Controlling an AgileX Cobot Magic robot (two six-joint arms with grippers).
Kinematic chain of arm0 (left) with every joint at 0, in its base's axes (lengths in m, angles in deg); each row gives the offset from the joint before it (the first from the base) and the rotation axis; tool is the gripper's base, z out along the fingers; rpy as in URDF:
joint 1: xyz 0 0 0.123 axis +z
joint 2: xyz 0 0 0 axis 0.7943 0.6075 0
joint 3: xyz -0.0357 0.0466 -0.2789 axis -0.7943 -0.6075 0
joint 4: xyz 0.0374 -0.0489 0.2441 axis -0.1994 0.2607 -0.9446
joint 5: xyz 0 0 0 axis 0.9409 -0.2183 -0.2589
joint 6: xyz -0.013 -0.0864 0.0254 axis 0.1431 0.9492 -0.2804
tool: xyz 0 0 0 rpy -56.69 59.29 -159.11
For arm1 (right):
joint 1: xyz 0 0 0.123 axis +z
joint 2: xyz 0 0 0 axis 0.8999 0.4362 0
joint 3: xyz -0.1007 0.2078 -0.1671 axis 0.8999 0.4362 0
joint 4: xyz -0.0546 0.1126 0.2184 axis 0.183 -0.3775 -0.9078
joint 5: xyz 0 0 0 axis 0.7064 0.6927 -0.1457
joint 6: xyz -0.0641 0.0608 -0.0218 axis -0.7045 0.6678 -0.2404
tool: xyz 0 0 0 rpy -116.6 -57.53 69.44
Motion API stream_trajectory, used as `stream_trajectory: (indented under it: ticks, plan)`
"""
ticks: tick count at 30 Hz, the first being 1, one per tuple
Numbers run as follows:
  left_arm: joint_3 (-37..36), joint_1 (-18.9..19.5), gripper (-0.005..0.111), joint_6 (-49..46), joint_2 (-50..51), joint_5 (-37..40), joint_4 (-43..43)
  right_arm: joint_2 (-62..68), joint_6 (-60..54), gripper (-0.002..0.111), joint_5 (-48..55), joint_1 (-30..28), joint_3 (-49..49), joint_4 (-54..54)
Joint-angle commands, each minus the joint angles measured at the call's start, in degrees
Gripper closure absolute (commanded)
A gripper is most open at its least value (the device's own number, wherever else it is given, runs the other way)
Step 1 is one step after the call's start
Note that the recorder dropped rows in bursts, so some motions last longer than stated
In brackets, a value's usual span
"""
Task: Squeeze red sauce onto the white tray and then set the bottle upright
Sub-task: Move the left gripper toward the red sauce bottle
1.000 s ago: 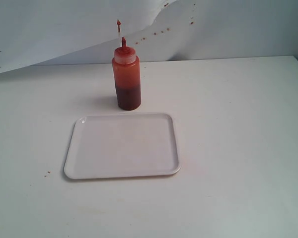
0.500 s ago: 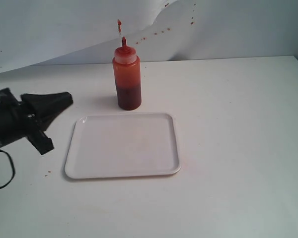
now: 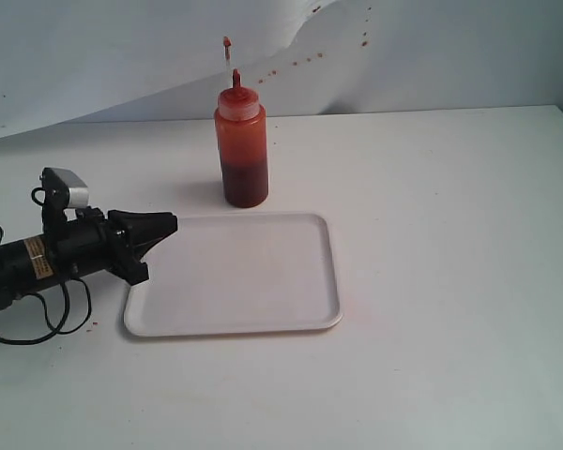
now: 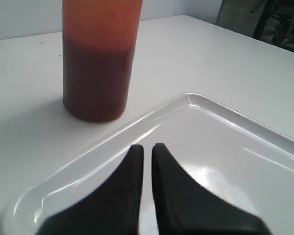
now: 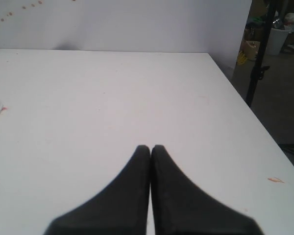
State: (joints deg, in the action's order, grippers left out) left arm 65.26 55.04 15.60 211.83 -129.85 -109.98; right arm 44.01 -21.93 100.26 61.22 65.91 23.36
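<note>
While only one arm shows in the exterior view, two claws appear across the pictures. One white surface (image 3: 450,234) carries everything, and one white sheet (image 3: 122,47) hangs behind it, well beyond the left claw (image 3: 172,223).

One white tray (image 3: 263,281) lies flat directly under that claw's tips. They hang just over the tray's edge and point across it. In the left wrist view the tray's rim (image 4: 220,110) runs ahead of the tips.

One bottle (image 3: 241,141) stands upright on the surface, ahead of the left claw and off to one side. It is apart from the claw and just beyond the tray's far edge, not on the tray.

The left claw (image 4: 147,147) has its jaws parted by only a thin slit and grips nothing. The right claw (image 5: 150,147) is pressed fully closed, empty, over bare surface. Neither the tray nor the bottle can be made out near it.

The red sauce (image 3: 244,183) sits as one dark layer in the bottle's lower part, with paler orange plastic above. One thin red nozzle (image 3: 235,79) tops the bottle, and one small tip cap (image 3: 225,41) stands above that. Several reddish specks (image 3: 305,61) dot the sheet, far past the left claw.
</note>
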Motion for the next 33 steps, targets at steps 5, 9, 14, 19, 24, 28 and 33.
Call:
stream_trajectory:
  ticks: [5, 9, 14, 19, 24, 28, 33]
  plan:
    - [0.55, -0.11, 0.047, 0.51, 0.2, -1.18, 1.3, -0.33, 0.12, 0.108, -0.06, -0.39, 0.22, -0.27]
    - [0.55, -0.11, 0.014, 0.74, 0.2, -1.18, 3.25, -0.33, 0.12, 0.108, -0.06, -0.39, 0.22, -0.27]
    - [0.55, -0.11, 0.014, 0.63, 0.2, -1.18, 2.74, -0.33, 0.12, 0.108, -0.06, -0.39, 0.22, -0.27]
    - [1.87, -0.22, 0.014, -1.14, 0.2, -1.18, 4.33, -0.33, 0.12, 0.108, -0.06, -0.39, 0.22, -0.27]
    - [10.18, -5.35, 0.014, -3.99, 2.5, 0.38, 5.27, -0.33, 0.12, 0.108, -0.06, -0.39, 0.22, -0.27]
    - [17.61, -7.47, 0.014, -5.83, 7.49, 3.29, 5.35, -0.33, 0.12, 0.108, -0.06, -0.39, 0.22, -0.27]
    - [22.61, -7.47, 0.014, -4.99, 11.64, 3.29, 5.35, -0.33, 0.12, 0.108, -0.06, -0.39, 0.22, -0.27]
